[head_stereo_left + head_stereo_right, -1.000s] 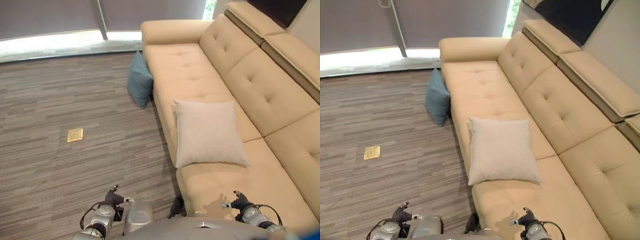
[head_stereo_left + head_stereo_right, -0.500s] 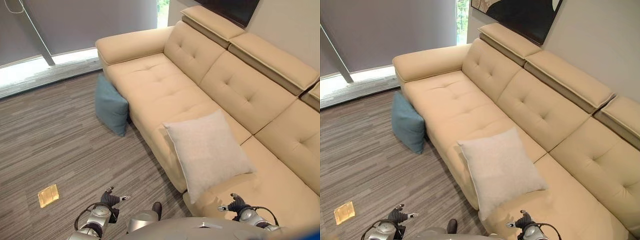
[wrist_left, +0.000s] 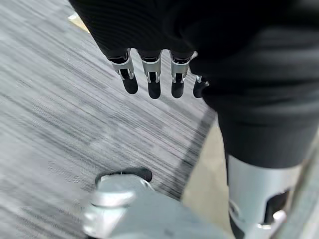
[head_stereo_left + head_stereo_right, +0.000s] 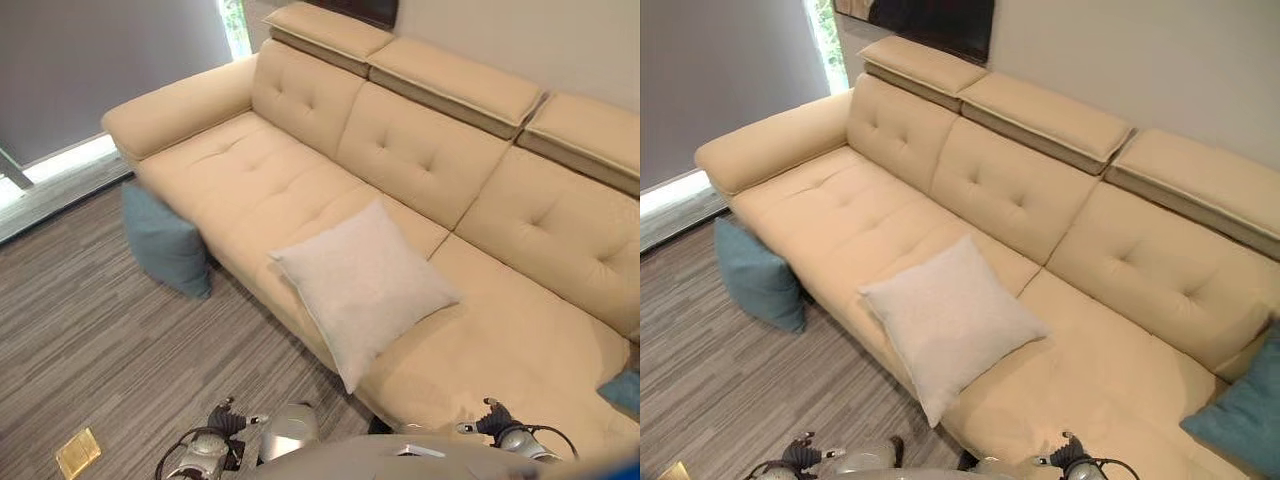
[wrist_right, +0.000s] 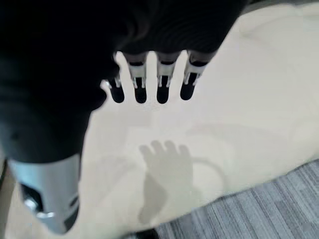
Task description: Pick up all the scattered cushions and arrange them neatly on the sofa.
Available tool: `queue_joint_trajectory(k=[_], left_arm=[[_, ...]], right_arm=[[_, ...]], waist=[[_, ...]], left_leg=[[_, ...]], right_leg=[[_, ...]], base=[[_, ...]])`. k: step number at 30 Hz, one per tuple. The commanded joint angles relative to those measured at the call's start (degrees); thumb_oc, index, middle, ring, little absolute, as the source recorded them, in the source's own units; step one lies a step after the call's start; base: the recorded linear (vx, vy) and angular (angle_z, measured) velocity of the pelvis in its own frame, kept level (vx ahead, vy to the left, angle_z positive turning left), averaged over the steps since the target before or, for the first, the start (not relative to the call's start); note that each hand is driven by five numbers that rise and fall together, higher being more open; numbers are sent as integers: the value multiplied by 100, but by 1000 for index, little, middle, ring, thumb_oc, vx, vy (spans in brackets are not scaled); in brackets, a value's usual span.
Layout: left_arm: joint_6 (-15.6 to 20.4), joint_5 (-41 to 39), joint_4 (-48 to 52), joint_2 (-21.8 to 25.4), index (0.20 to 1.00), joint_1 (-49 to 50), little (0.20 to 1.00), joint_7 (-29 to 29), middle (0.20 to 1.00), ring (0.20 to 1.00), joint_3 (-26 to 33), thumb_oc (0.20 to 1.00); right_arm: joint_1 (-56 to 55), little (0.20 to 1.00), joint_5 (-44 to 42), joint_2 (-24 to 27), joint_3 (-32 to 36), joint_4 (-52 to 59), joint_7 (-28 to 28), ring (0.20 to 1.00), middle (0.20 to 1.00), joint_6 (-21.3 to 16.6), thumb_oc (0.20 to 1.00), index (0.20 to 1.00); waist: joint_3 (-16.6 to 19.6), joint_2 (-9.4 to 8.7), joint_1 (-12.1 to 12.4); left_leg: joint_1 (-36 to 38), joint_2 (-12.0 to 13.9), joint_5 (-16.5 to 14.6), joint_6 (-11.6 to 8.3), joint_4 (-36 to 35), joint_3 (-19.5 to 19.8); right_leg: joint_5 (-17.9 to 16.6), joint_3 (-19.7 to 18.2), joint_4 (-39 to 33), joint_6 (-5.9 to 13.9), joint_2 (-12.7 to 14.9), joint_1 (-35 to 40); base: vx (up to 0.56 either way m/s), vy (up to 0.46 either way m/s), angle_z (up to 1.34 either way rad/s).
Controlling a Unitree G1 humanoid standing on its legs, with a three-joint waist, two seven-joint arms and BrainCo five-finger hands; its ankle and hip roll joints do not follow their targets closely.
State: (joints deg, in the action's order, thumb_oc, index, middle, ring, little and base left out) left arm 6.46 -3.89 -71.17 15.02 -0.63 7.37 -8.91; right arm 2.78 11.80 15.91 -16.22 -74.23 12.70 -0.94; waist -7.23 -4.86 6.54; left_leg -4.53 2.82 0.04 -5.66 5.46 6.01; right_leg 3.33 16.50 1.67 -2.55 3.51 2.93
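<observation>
An off-white cushion [image 4: 362,283] lies flat on the beige sofa [image 4: 500,330], one corner hanging over the seat's front edge. A teal cushion [image 4: 163,242] stands on the floor, leaning against the sofa's left end. A second teal cushion [image 4: 1240,415] rests at the sofa's right end. My left hand [image 4: 226,418] hangs low over the carpet, and in the left wrist view its fingers [image 3: 153,82] are straight and hold nothing. My right hand [image 4: 494,421] hovers over the seat's front edge, its fingers [image 5: 162,82] straight and empty above the beige cushioning.
Grey striped carpet [image 4: 90,340] stretches left of the sofa, with a small brass floor plate [image 4: 78,452] near the lower left. A dark picture [image 4: 930,20] hangs on the wall behind the sofa. A grey blind [image 4: 90,60] covers the window at the far left.
The camera has swung to the right, so the sofa now shows more head-on and the right-end teal cushion has come into view. Both hands stay low and open.
</observation>
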Motion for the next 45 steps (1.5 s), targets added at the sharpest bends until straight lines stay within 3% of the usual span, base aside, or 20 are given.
queue_joint_trajectory(k=[1, 5, 8, 9, 10, 12, 13, 14, 15, 17, 18, 19, 22, 25, 27, 29, 31, 34, 39, 45], left_arm=[[84, -172, -43, 134, 1000, -301, 1000, 57, 1000, 1000, -31, 1000], [74, -167, -72, 53, 1000, -300, 1000, 20, 1000, 1000, -120, 1000], [36, 65, -103, 91, 1000, -304, 1000, -36, 1000, 1000, -197, 1000], [27, 69, -90, 161, 1000, -372, 1000, -15, 1000, 1000, -187, 1000], [27, 69, -91, 161, 1000, -374, 1000, -15, 1000, 1000, -187, 1000], [28, 57, -71, 249, 1000, -381, 1000, -21, 1000, 1000, -136, 1000], [27, 41, -61, 270, 1000, -369, 1000, -29, 1000, 1000, -100, 1000], [26, 13, -23, 307, 1000, -257, 1000, -39, 1000, 1000, 26, 1000], [34, -1, -50, 311, 1000, -199, 1000, -31, 1000, 1000, 71, 1000], [35, -1, -51, 311, 1000, -200, 1000, -31, 1000, 1000, 71, 1000], [41, 1, -83, 255, 1000, -228, 1000, -44, 1000, 1000, 80, 1000], [43, -1, -68, 241, 1000, -212, 1000, -44, 1000, 1000, 100, 1000], [71, -14, -42, 148, 1000, -223, 1000, -64, 1000, 1000, 56, 1000], [97, -116, -21, 78, 1000, -219, 1000, -60, 1000, 1000, 88, 1000], [109, -192, 26, 66, 1000, -232, 1000, -15, 1000, 1000, 100, 1000], [134, -370, 152, 115, 1000, -283, 1000, 126, 1000, 1000, 147, 1000], [147, -426, 226, 125, 1000, -303, 1000, 178, 1000, 1000, 162, 1000], [251, -568, 601, 300, 1000, -380, 1000, 374, 1000, 1000, 273, 1000], [369, -658, 1170, 534, 1000, -373, 1000, 520, 1000, 1000, 390, 1000], [472, -706, 2039, 914, 1000, -698, 1000, 863, 1000, 1000, 412, 1000]], right_arm=[[410, 1000, -209, 109, -122, -94, 170, 1000, 1000, -32, 1000, 1000], [360, 1000, -171, 165, -84, -99, 136, 1000, 1000, 4, 1000, 1000], [323, 1000, -148, 36, -17, -79, 99, 1000, 1000, 25, 1000, 1000], [407, 1000, -104, -25, -52, -50, 88, 1000, 1000, 62, 1000, 1000], [408, 1000, -104, -25, -51, -50, 87, 1000, 1000, 62, 1000, 1000], [461, 1000, -28, -63, -113, 14, 77, 1000, 1000, 52, 1000, 1000], [472, 1000, -7, -58, -130, 33, 75, 1000, 1000, 39, 1000, 1000], [460, 1000, -7, -58, -214, 34, 49, 1000, 1000, 13, 1000, 1000], [444, 1000, -3, -44, -259, 42, 57, 1000, 1000, 15, 1000, 1000], [444, 1000, -3, -44, -259, 42, 57, 1000, 1000, 15, 1000, 1000], [447, 1000, -16, 0, -219, 41, 133, 1000, 1000, -5, 1000, 1000], [422, 1000, -36, 13, -196, 35, 112, 1000, 1000, -3, 1000, 1000], [313, 1000, -136, 99, -74, -1, 171, 1000, 1000, -17, 1000, 1000], [326, 1000, -135, 146, -98, -42, 202, 1000, 1000, -60, 1000, 1000], [341, 1000, -140, 158, -114, -30, 223, 1000, 1000, -80, 1000, 1000], [362, 1000, -225, 203, -50, 29, 264, 1000, 1000, -97, 1000, 1000], [330, 1000, -300, 225, 47, 64, 262, 1000, 1000, -112, 1000, 1000], [326, 1000, -596, 188, 317, 245, 318, 1000, 1000, -164, 1000, 1000], [314, 1000, -875, 112, 477, 478, 323, 1000, 1000, -231, 1000, 1000], [539, 1000, -1145, 72, 460, 1162, 424, 1000, 1000, -292, 1000, 1000]], waist=[[-157, -119, 137], [-104, 31, 164], [22, -3, 83], [-25, 13, 128], [-27, 11, 136], [-85, 105, 279], [-94, 115, 291], [-96, 61, 284], [-150, 26, 321], [-153, 28, 321], [-201, 50, 282], [-201, 46, 236], [-144, 5, 138], [-119, -7, 227], [-112, 1, 248], [-86, 22, 231], [-22, 96, 188], [27, 192, 44], [-36, 217, 48], [-365, 294, -41]], left_leg=[[-179, -24, 7, 107, -418, 373], [-171, 208, 187, -5, -645, 597], [74, -24, 1, 156, -442, 334], [221, -164, -135, 335, -376, 25], [222, -166, -137, 337, -374, 17], [409, -181, -223, 446, -439, -314], [475, -202, -217, 470, -485, -355], [671, -400, -171, 583, -681, -401], [747, -518, -155, 597, -759, -490], [754, -516, -153, 596, -765, -490], [786, -513, -118, 520, -804, -570], [804, -530, -145, 518, -800, -566], [612, -637, -388, 477, -239, -624], [410, -681, -487, 317, 86, -256], [318, -518, -426, 252, 48, -192], [248, -118, -184, 177, -224, -83], [431, 30, -122, 185, -645, -163], [733, -143, -64, 231, -1037, -160], [799, -276, -146, 350, -1046, -344], [553, -347, -132, 407, -1046, -688]], right_leg=[[-133, -371, -187, 842, 31, 59], [133, -624, 39, 909, 110, 208], [21, -740, 372, 1125, 493, 112], [-156, -649, 769, 1220, 761, -146], [-153, -659, 778, 1222, 764, -153], [-222, 180, 1118, 1113, 1116, -294], [-195, 360, 1173, 1080, 1108, -289], [-151, 405, 1147, 1038, 593, -420], [-182, 642, 993, 1022, 424, -507], [-183, 643, 989, 1022, 421, -501], [-163, 966, 591, 932, 396, -465], [-234, 671, 527, 956, 292, -510], [-610, 609, -166, 994, 340, -246], [-637, 437, -470, 976, 282, -49], [-625, 353, -469, 986, 322, -64], [-592, 266, -446, 1006, 365, -129], [-569, 276, -464, 1030, 354, -117], [-656, 169, -335, 1135, 565, -211], [-755, 7, -283, 1245, 723, -316], [-998, -148, -338, 1382, 910, -687]], base=[[203, 308, -75], [143, 341, -62], [182, 603, -79], [27, 394, -78], [-46, 437, -108], [-54, 289, -98], [-4, 303, -94], [-18, 287, -118], [-17, 225, -83], [-37, 24, -45], [-28, -28, -15], [-13, -58, 16], [35, -33, 14], [-32, 47, -6], [-63, 118, -49], [-59, 186, -20], [-2, 182, -18], [6, 291, -7], [-1, 163, -21], [-75, 77, -37]])
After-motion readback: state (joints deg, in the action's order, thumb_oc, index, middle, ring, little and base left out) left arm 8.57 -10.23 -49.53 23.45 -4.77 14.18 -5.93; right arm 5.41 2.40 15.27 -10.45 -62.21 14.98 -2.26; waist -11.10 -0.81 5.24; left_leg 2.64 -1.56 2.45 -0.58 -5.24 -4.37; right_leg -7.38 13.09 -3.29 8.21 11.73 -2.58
